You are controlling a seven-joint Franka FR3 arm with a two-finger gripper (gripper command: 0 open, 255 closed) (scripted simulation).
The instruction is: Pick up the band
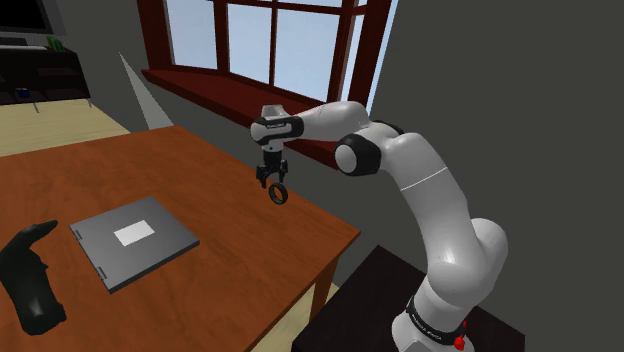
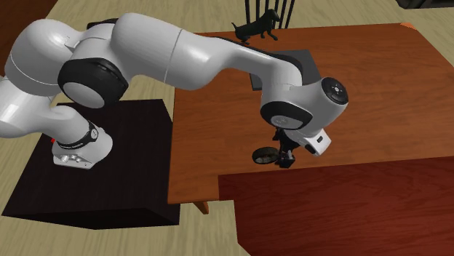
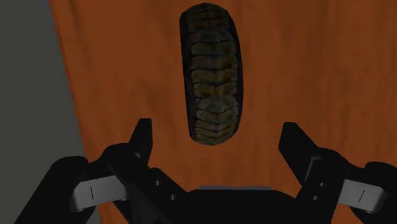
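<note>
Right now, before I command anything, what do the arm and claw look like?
The arm is glossy white, rounded links, dark joints, with a black lettered ring and red spot near its base. The claw is all black: two blocky fingers, small grey tabs at their roots.

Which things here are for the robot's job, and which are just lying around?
For the job: the dark ribbed band; the open black gripper.
Just lying about: the flat grey case with a white label; the black dog figure.
</note>
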